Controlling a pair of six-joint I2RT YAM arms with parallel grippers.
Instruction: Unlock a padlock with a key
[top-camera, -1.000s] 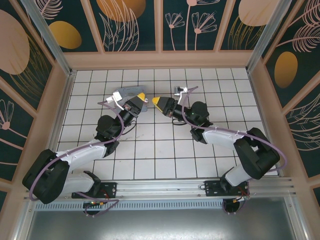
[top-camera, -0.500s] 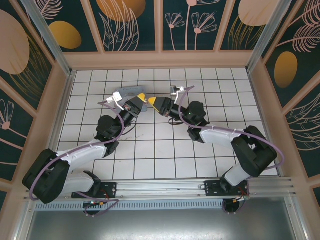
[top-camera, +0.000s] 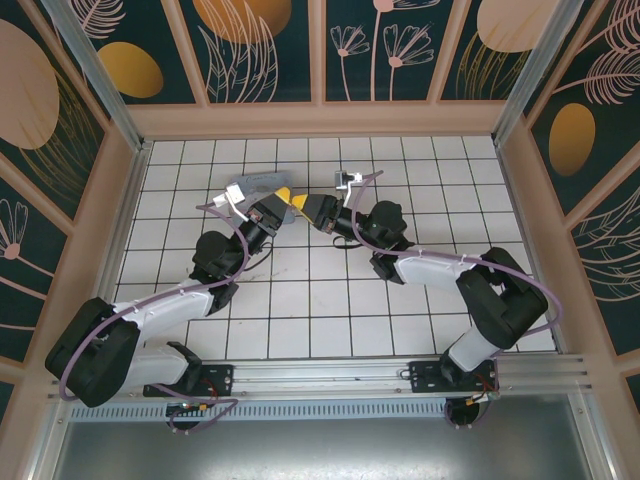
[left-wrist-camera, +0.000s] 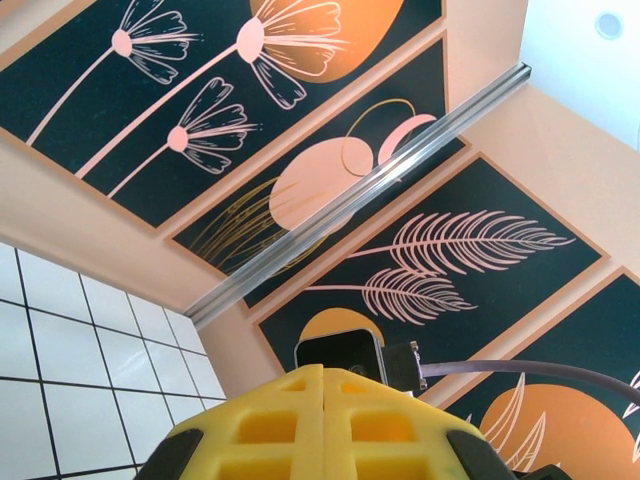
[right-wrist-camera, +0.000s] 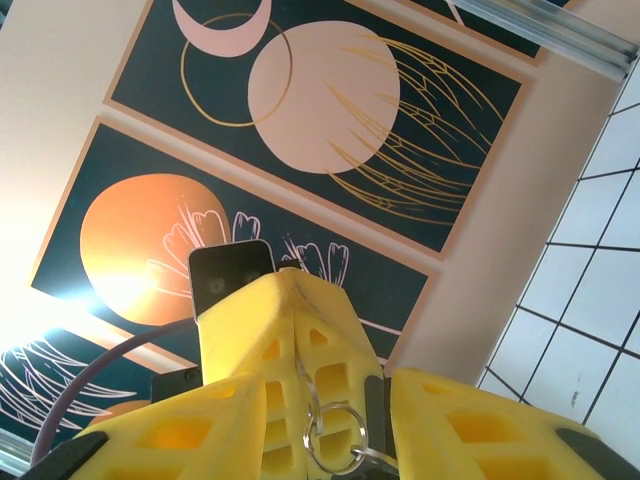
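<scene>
Key ring (right-wrist-camera: 325, 436) between spread fingers of right gripper (right-wrist-camera: 325, 400)

Both the left arm (top-camera: 165, 308) and the right arm (top-camera: 440, 270) are built from white link shells joined by rounded black joint housings (top-camera: 95, 358). A purple cable (top-camera: 563, 305) loops along the outside of each arm. The base plates (top-camera: 205, 378) are black. The left gripper (left-wrist-camera: 322, 380) and right gripper (right-wrist-camera: 330, 390) carry yellow fingers (left-wrist-camera: 260, 428) with square moulded recesses. A light grey camera block (top-camera: 348, 181) sits at each wrist.
</scene>
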